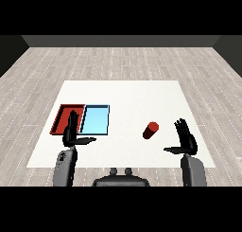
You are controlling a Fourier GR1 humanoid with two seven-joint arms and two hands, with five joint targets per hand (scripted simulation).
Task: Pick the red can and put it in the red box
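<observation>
A red can (151,130) stands upright on the white table (127,96), right of centre. My right hand (186,140) hovers to the right of it, apart from it, fingers straight and thumb pointing left toward the can. The red tray (62,115) lies at the left side of the table. My left hand (72,130) is raised over the red tray's near right corner, fingers straight up and thumb out to the right. Neither hand holds anything.
A light blue tray (96,119) lies directly right of the red tray, touching it, between the red tray and the can. The table's near edge runs just below both hands. Grey plank floor surrounds the table.
</observation>
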